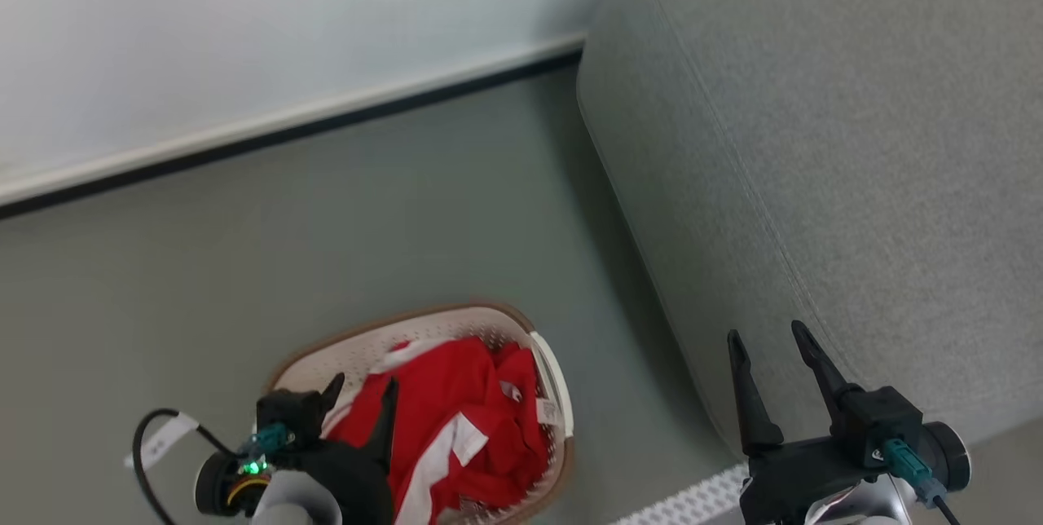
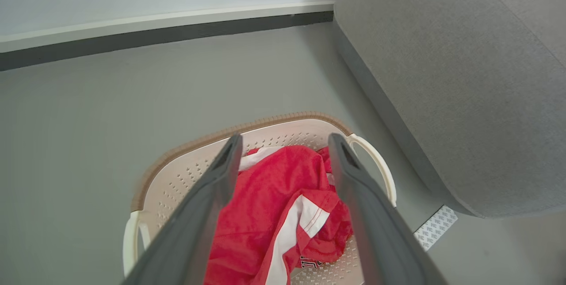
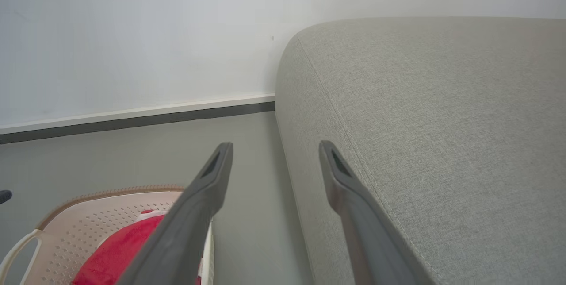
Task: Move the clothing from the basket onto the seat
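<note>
Left wrist view | left gripper (image 2: 285,143) spread wide, empty, right over the clothing (image 2: 274,196) in the basket (image 2: 177,152) | right gripper (image 1: 767,333) spread too, by the seat (image 1: 855,142), so left's nearer

- The basket (image 1: 489,317) stands on the floor (image 1: 326,223), left of the seat (image 1: 855,142) and apart from it.
- The clothing (image 1: 456,403) lies inside the basket.
- The wall (image 1: 244,19) runs behind both.
- The left gripper (image 1: 363,385) hangs over the basket.
- The right gripper (image 1: 767,333) is at the seat's near edge.
</note>
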Tool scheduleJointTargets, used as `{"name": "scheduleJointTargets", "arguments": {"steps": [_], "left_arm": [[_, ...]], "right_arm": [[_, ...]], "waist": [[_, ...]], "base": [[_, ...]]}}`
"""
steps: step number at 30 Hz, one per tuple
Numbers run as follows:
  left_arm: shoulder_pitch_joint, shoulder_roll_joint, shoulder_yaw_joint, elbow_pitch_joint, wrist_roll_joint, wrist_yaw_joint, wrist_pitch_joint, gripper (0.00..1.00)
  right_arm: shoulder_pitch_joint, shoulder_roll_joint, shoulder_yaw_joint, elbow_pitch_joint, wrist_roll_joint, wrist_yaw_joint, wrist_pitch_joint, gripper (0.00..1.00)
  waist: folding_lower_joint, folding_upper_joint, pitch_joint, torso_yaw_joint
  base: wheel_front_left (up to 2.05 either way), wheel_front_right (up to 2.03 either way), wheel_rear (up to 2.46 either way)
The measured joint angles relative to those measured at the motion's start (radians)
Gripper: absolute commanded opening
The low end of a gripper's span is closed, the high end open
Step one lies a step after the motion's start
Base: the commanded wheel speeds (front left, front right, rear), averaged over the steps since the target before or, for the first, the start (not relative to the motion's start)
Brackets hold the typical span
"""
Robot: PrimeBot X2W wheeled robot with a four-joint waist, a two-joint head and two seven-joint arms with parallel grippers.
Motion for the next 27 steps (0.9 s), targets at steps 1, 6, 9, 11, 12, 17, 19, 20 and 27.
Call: {"name": "scheduleJointTargets", "arguments": {"steps": [1, 6, 9, 11, 12, 17, 19, 20, 27], "left_arm": [[-0.021, 0.000, -0.007, 0.021, 0.000, -0.002, 0.001, 1.00], [-0.106, -0.001, -0.034, 0.128, -0.010, -0.003, 0.021, 1.00], [-0.142, 0.000, -0.049, 0.172, -0.007, 0.002, 0.033, 1.00], [-0.177, 0.000, -0.062, 0.208, 0.007, 0.002, 0.049, 1.00], [-0.196, 0.003, -0.069, 0.228, 0.017, -0.002, 0.058, 1.00], [-0.273, 0.024, -0.119, 0.333, 0.052, -0.019, 0.118, 1.00], [-0.297, 0.027, -0.135, 0.361, 0.067, -0.022, 0.131, 1.00], [-0.309, 0.029, -0.145, 0.372, 0.079, -0.020, 0.138, 1.00], [-0.369, 0.049, -0.198, 0.444, 0.123, 0.002, 0.165, 1.00]], "right_arm": [[-0.003, 0.001, 0.002, -0.001, 0.000, 0.000, -0.006, 1.00], [-0.024, 0.002, 0.012, -0.009, 0.054, 0.000, -0.040, 1.00], [-0.032, 0.002, 0.021, -0.010, 0.069, 0.000, -0.053, 1.00], [-0.042, 0.002, 0.032, -0.012, 0.084, 0.000, -0.064, 1.00], [-0.043, 0.002, 0.037, -0.012, 0.092, 0.000, -0.070, 1.00], [-0.051, 0.002, 0.045, -0.002, 0.151, 0.000, -0.109, 1.00], [-0.052, 0.002, 0.052, 0.002, 0.165, 0.000, -0.119, 1.00], [-0.051, 0.002, 0.058, 0.005, 0.170, 0.000, -0.121, 1.00], [-0.034, 0.002, 0.065, -0.003, 0.206, 0.000, -0.142, 1.00]], "waist": [[0.0000, 0.0000, 0.019, -0.008], [0.0000, 0.0000, 0.110, -0.049], [-0.0001, 0.0000, 0.144, -0.066], [-0.0002, 0.0001, 0.178, -0.082], [-0.0002, 0.0001, 0.195, -0.090], [-0.0002, 0.0001, 0.296, -0.137], [-0.0002, 0.0001, 0.329, -0.151], [-0.0002, 0.0001, 0.344, -0.158], [-0.0003, 0.0001, 0.450, -0.187]], "base": [[0.00, 0.00, 0.00], [0.00, 0.00, 0.00], [0.00, 0.00, 0.00], [0.00, 0.00, 0.00], [0.00, 0.00, 0.00], [0.00, 0.00, 0.00], [0.00, 0.00, 0.00], [0.00, 0.00, 0.00], [0.00, 0.00, 0.00]]}}
